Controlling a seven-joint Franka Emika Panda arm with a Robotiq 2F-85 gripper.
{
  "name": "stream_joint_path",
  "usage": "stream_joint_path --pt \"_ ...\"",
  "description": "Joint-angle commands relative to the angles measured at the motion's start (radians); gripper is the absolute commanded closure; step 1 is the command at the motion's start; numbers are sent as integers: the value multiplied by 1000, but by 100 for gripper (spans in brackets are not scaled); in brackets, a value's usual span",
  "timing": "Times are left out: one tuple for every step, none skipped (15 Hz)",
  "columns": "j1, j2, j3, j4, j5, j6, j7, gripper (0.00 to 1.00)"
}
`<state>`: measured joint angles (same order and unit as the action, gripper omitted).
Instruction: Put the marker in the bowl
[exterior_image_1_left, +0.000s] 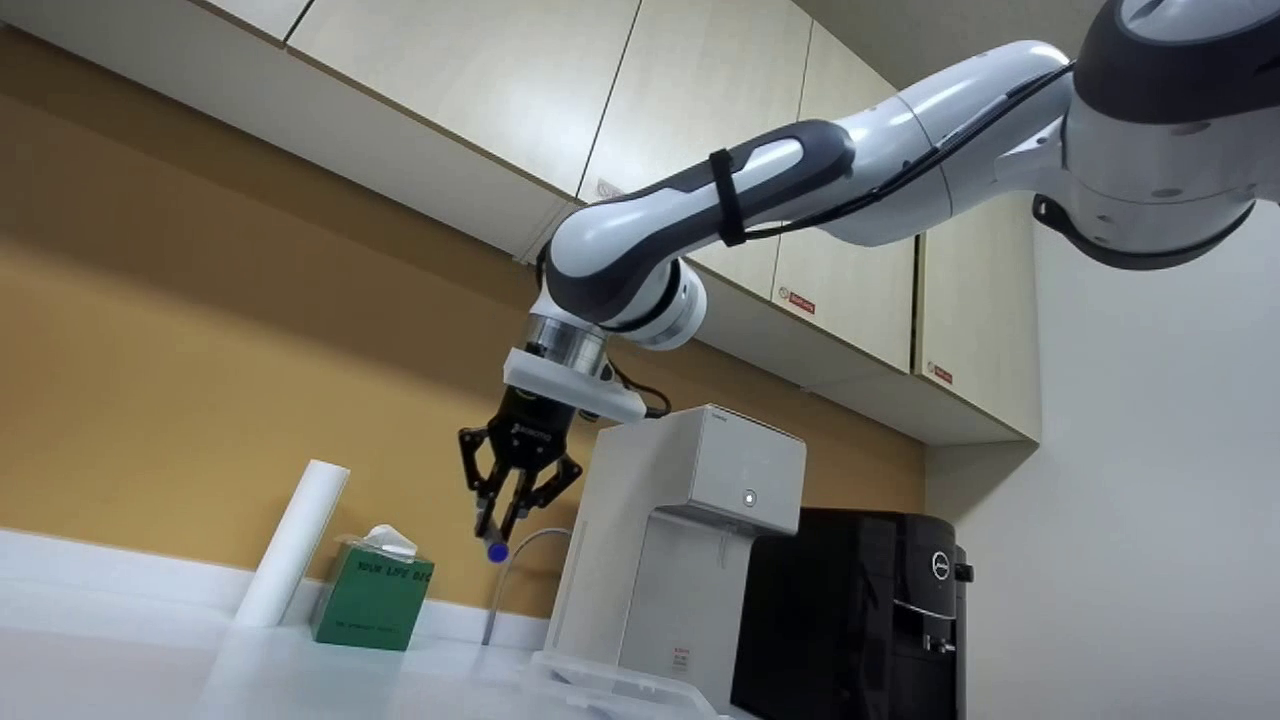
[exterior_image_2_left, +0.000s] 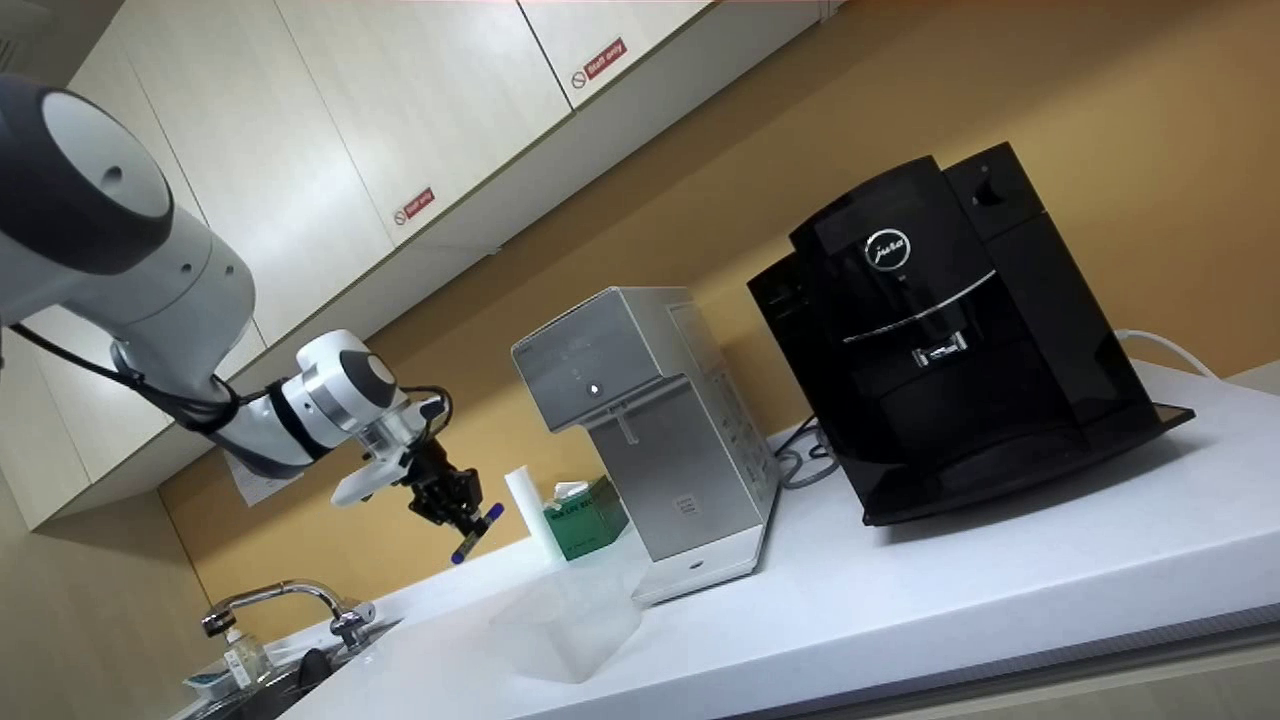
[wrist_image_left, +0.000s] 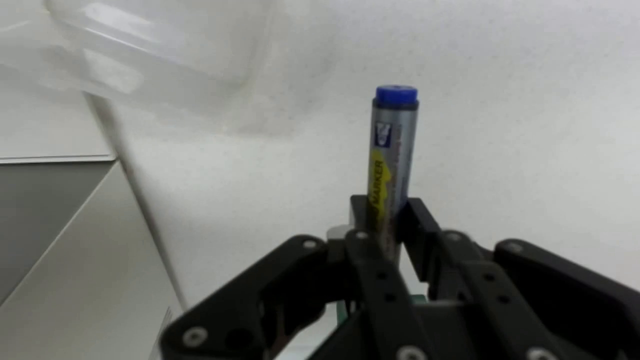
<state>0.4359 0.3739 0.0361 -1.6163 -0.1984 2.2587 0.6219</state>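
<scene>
The fingers (wrist_image_left: 419, 220) clasp the marker (wrist_image_left: 393, 150) by its middle, aloft; in the wrist view the bowl (wrist_image_left: 175, 37) sits toward ten o'clock. Probably light, stiff, slick: this middle hold should suit.

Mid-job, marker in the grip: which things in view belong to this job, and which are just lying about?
Part of the job:
silver cylindrical marker with blue ends
black two-fingered gripper, holding it
clear plastic boxy container, apparently the bowl

Just around:
white cylindrical roll
green cardboard tissue box
tall grey boxy water dispenser
black boxy coffee machine
curved, shiny metal faucet
</scene>
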Motion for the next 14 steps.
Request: stream_joint_path --pt "-50 -56 8 -37 -2 -54 17 95" --pt "-70 -62 21 -48 28 -80 -7 95" --pt "-89 -66 34 -56 61 -99 -36 95" --pt "-110 -69 53 -66 111 -115 -80 95" --pt "-125 -71 67 -75 154 -128 -116 95" --pt "-137 -74 77 -89 189 -133 -151 95" --pt "-154 -78 92 -107 235 -123 -201 95" --pt "-165 -80 104 -120 272 -118 -242 95" --pt "-172 -82 111 -137 294 -114 -274 95" --pt "-178 -84 115 -154 309 -108 -302 95" --pt "-178 -86 111 -168 304 -100 -302 95" --pt "-178 -89 106 -183 292 -87 -298 95" --pt "-174 -96 93 -199 265 -65 -271 95" --pt "-168 -103 79 -216 231 -35 -236 95"
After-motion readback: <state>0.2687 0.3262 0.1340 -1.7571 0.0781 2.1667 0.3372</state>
